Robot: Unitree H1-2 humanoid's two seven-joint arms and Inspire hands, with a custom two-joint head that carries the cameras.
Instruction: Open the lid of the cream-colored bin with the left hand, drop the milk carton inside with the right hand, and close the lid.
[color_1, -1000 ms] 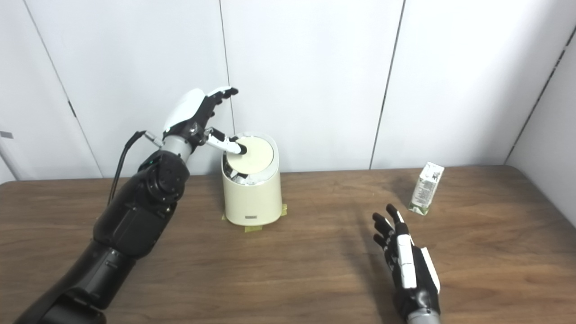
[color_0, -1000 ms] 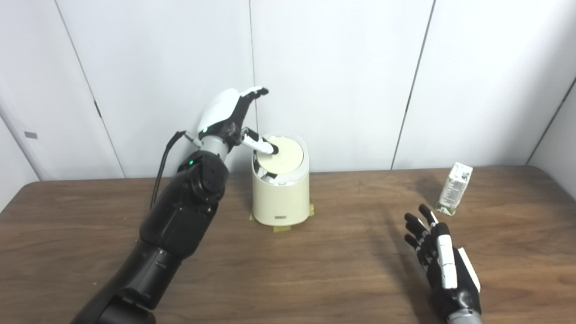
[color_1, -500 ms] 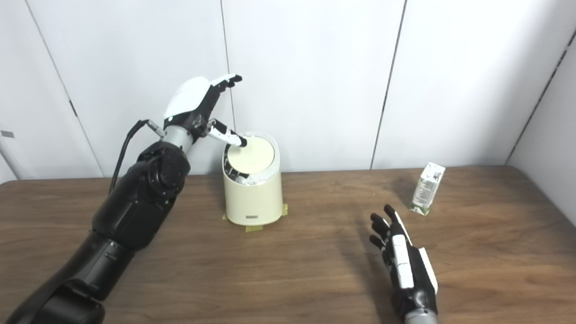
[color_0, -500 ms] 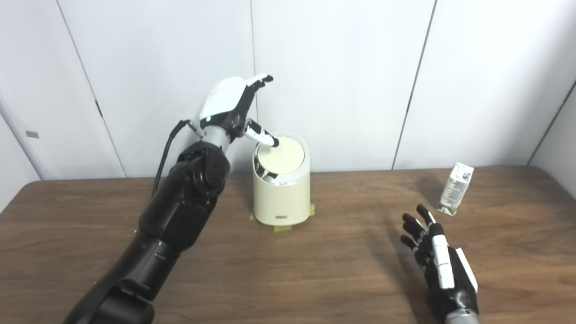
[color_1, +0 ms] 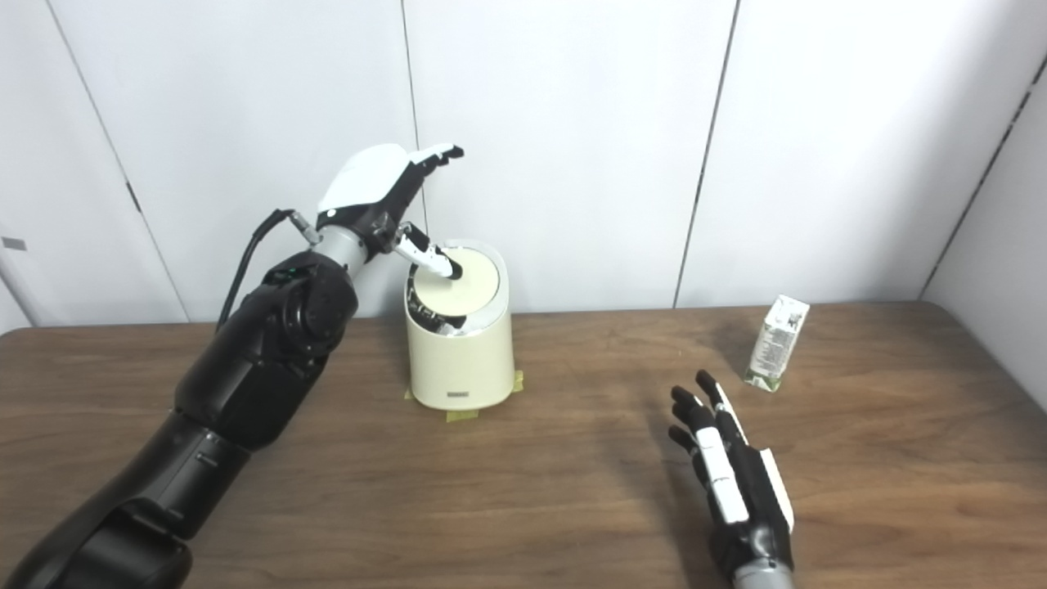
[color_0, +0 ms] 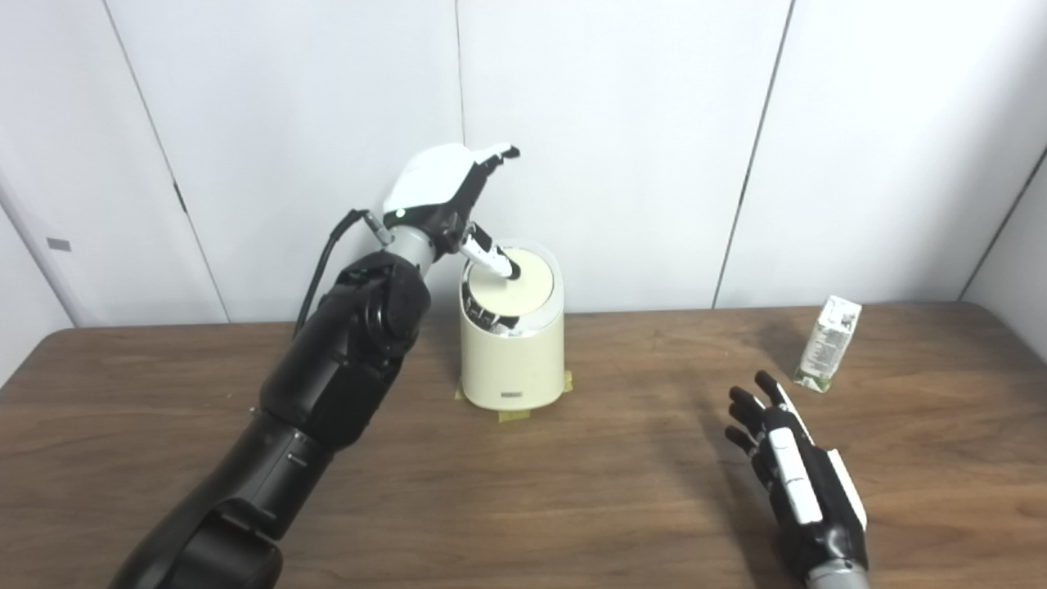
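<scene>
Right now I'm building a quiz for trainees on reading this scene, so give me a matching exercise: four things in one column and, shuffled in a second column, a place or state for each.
Things:
1. small green-and-white milk carton
2. round cream-colored lid of the cream-colored plastic bin
3. left hand
4. right hand

States:
A. open, low over the wooden table, holding nothing
B. raised above the bin, thumb pressing down
C. standing upright near the table's far right edge
D. closed, lying flush in the shiny rim

Pairs: 1-C, 2-D, 3-B, 4-A
</scene>
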